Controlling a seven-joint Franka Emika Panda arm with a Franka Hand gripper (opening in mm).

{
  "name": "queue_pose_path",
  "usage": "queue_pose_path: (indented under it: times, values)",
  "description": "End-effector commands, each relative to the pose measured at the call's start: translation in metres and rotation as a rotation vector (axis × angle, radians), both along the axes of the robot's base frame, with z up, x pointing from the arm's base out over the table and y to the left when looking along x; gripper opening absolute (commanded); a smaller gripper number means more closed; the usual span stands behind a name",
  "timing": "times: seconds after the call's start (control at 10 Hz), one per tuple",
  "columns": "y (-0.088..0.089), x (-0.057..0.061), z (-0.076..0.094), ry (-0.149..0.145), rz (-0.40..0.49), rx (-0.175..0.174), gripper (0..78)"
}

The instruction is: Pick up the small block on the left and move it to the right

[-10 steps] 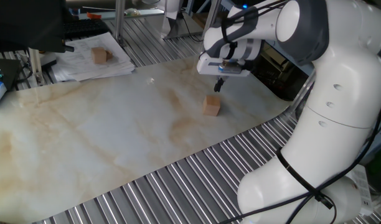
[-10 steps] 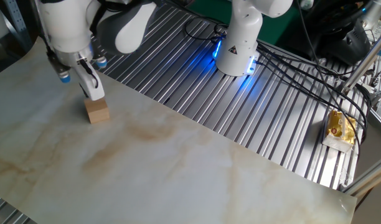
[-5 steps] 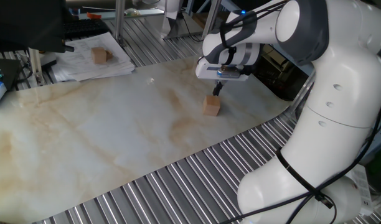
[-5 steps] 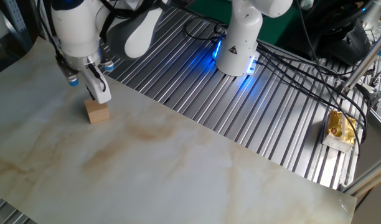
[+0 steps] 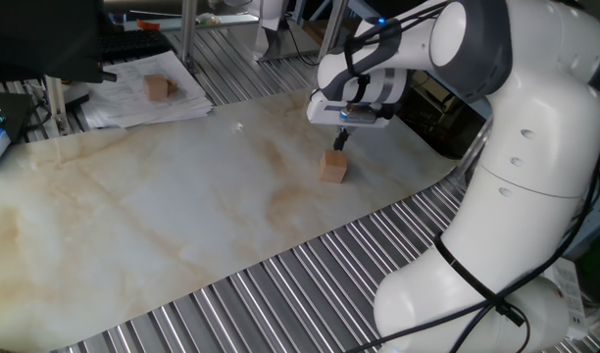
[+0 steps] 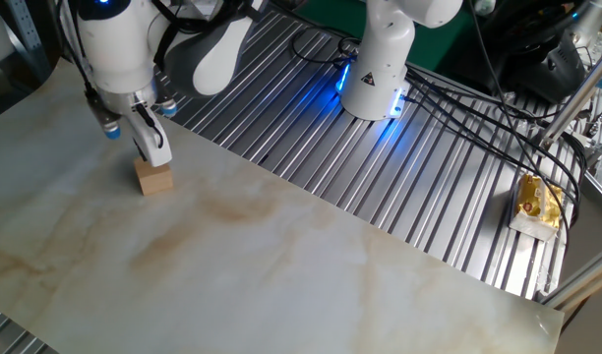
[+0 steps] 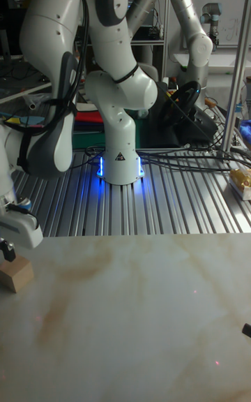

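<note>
The small block [image 5: 332, 167] is a pale tan wooden cube resting on the marble sheet, near its right side in one fixed view. It also shows as the small block [image 6: 154, 178] and, at the left edge of the tall view, the small block [image 7: 15, 273]. My gripper [image 5: 341, 144] hangs just above the cube's far top edge, its fingers together as one narrow shape with nothing between them. Seen from the other side, the gripper [image 6: 155, 153] has its tips almost at the cube's top. The gripper's [image 7: 7, 251] white body and dark tip show in the tall view.
A darker brown cube [image 5: 159, 87] lies on a stack of papers [image 5: 133, 103] at the back left, off the marble sheet [image 5: 182, 206]. Ribbed metal tabletop [image 6: 380, 177] surrounds the sheet. The robot base [image 6: 375, 74] and cables [image 6: 498, 128] stand behind.
The gripper has dropped a little and shifted slightly toward the pale cube, ending just above it. The cube has not moved.
</note>
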State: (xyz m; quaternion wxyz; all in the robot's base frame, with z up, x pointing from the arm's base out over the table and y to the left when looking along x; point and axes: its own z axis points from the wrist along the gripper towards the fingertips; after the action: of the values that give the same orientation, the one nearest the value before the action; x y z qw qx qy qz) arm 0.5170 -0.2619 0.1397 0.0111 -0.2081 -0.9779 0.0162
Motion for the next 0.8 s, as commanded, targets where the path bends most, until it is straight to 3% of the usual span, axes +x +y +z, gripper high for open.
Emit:
queue_pose_path:
  times: [0.1, 0.7, 0.8]
  values:
    - [-0.0002, 0.0001, 0.0006, -0.051, -0.078, 0.004, 0.0]
    - [0.0001, -0.0023, -0.0005, -0.04, -0.09, 0.006, 0.0]
    - [0.0001, -0.0023, -0.0005, -0.038, -0.102, 0.006, 77.5]
